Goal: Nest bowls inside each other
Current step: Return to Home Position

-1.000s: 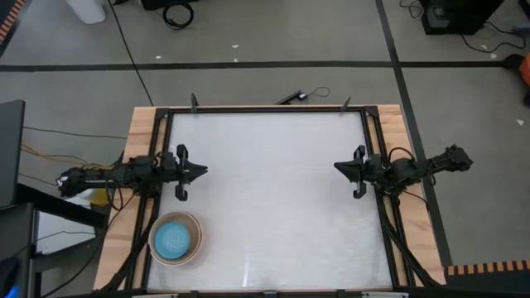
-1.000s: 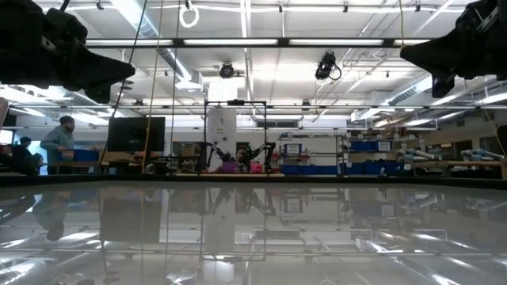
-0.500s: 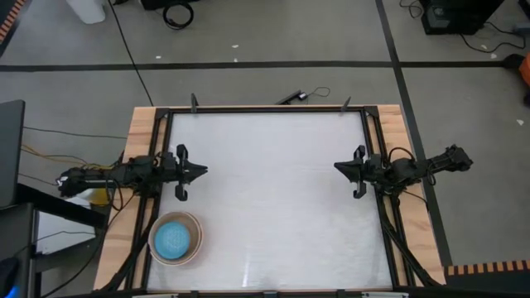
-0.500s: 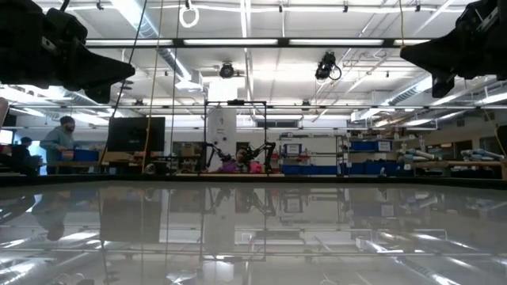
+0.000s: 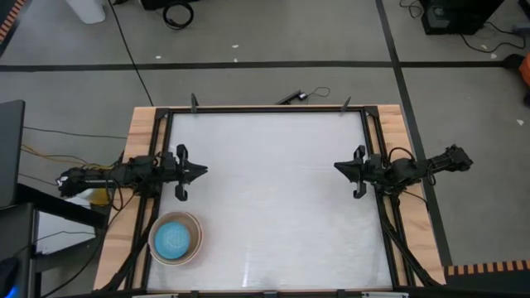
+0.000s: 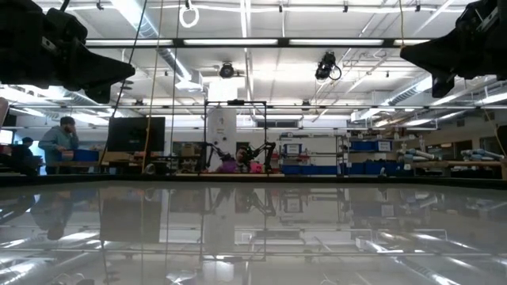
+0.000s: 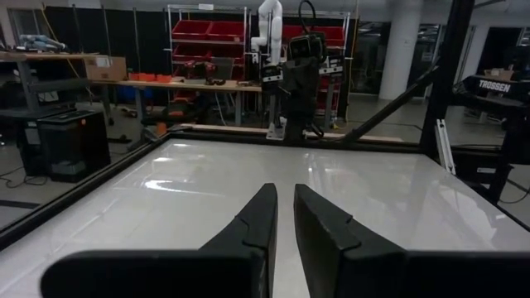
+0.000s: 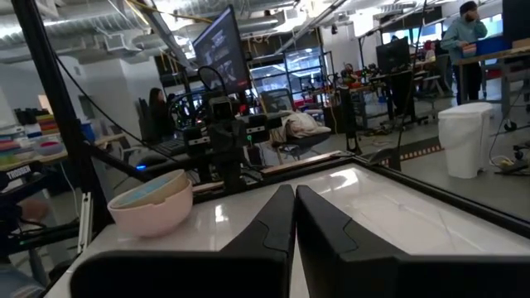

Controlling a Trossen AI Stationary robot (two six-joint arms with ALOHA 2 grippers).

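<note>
The bowls stand nested in one stack near the table's near left corner. A small blue bowl sits innermost, and the outer bowl is pale peach. The stack rests on its base on the white table top. My left gripper hangs level at the table's left edge, just beyond the stack on its far side, shut and empty. My right gripper hangs level at the right edge, shut and empty.
A black frame rail runs round the white table top, with wooden strips outside it. Between the two grippers the top lies bare. People stand in the room beyond the table.
</note>
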